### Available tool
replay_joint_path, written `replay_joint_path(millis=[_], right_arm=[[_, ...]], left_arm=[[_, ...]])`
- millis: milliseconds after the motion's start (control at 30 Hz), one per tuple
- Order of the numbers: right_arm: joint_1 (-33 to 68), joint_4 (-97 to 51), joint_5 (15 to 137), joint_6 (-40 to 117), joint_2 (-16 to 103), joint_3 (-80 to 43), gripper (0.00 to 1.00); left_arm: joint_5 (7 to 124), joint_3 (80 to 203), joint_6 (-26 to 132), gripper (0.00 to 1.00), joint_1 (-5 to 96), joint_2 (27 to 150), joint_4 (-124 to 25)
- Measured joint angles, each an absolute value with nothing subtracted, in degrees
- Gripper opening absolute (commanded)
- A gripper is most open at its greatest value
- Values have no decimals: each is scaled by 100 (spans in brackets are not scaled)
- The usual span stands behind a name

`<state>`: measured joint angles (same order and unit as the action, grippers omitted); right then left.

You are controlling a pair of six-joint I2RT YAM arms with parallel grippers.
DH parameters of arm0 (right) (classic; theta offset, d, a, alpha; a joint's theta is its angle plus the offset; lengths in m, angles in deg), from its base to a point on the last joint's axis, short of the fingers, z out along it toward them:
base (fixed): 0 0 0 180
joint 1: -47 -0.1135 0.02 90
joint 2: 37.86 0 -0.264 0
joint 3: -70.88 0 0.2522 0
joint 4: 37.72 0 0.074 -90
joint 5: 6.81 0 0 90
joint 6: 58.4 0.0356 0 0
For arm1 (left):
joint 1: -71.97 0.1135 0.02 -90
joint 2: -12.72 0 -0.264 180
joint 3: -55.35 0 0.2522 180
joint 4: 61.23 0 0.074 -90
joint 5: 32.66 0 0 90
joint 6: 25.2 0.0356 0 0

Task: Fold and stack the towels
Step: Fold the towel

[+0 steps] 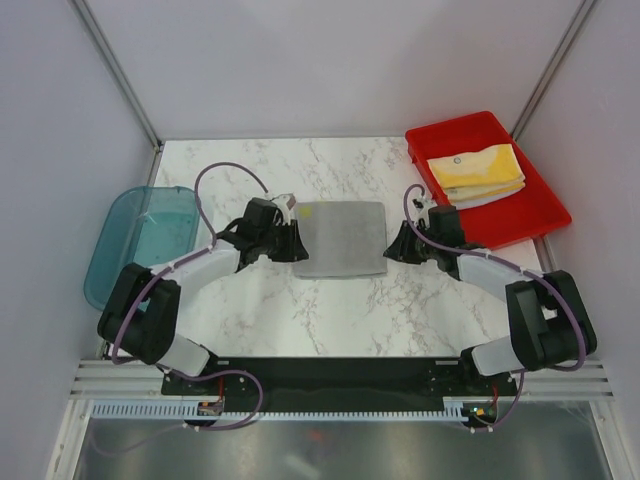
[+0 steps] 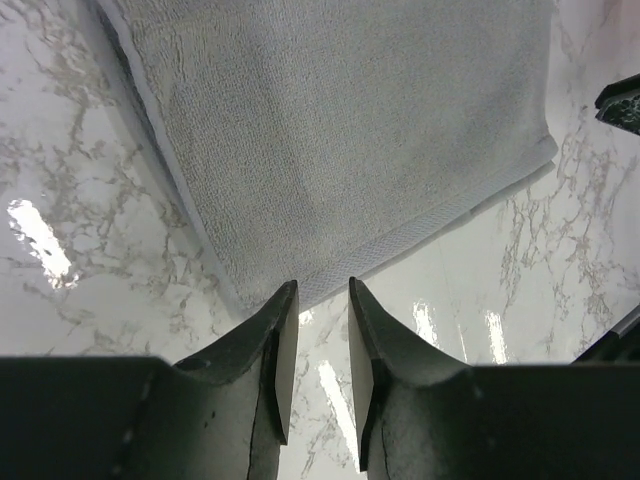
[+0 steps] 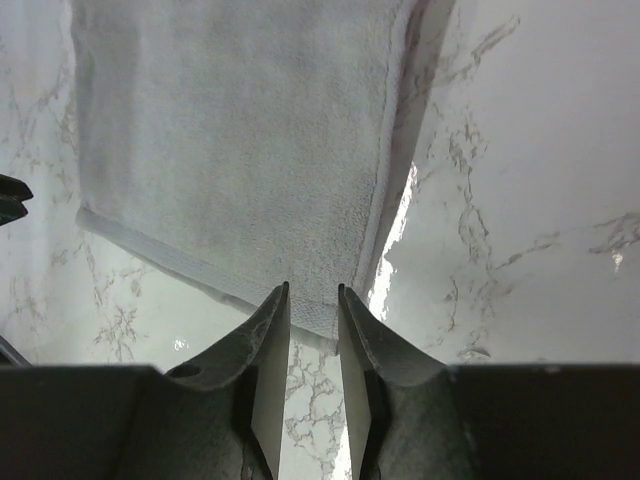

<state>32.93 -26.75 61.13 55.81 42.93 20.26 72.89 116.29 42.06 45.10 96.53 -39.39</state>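
A grey towel (image 1: 340, 238) lies flat on the marble table, folded to a rough square. My left gripper (image 1: 295, 243) is low at its left edge and my right gripper (image 1: 390, 245) is low at its right edge. In the left wrist view the left gripper (image 2: 322, 292) is open by a narrow gap, its tips just at the towel's (image 2: 350, 130) hemmed edge, nothing between them. In the right wrist view the right gripper (image 3: 313, 292) is open by a narrow gap, its tips over a corner of the towel (image 3: 240, 150).
A red tray (image 1: 530, 222) at the back right holds folded yellow towels (image 1: 478, 172). A clear teal bin (image 1: 130, 240) stands at the left edge. White walls close in the table on three sides.
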Motion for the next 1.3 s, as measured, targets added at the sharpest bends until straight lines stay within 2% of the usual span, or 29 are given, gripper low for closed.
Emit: replay_joint_path(millis=[100, 167, 300, 600, 700, 767, 833, 1067, 1300], right_arm=[[3219, -2712, 6098, 5764, 4704, 2035, 32], [3180, -2742, 6098, 5854, 4890, 2061, 31], [3119, -2801, 6102, 5968, 5061, 2186, 29], [2885, -2655, 6262, 6158, 4652, 2461, 27], [2799, -2281, 6386, 6199, 4420, 2363, 31], [2813, -1993, 6543, 6197, 4379, 2087, 33], [2847, -1822, 6629, 6175, 4514, 1652, 31], [2990, -1833, 6679, 5882, 5928, -317, 17], [3285, -1938, 6561, 5677, 7364, -1406, 15]], left_arm=[[7416, 11622, 4035, 32, 4510, 10060, -4059], [7446, 11622, 3928, 28, 4510, 10296, -4066], [7442, 11637, 3639, 28, 4512, 10654, -3935], [7396, 12042, 3196, 40, 4897, 10287, -3135], [7413, 12440, 3202, 38, 5107, 10147, -3006], [7453, 12925, 3215, 33, 5212, 10268, -3019], [7588, 13467, 3244, 28, 5268, 10567, -3074], [8058, 14730, 3331, 27, 5382, 12263, -3360], [8198, 15071, 3493, 26, 5622, 13297, -3297]])
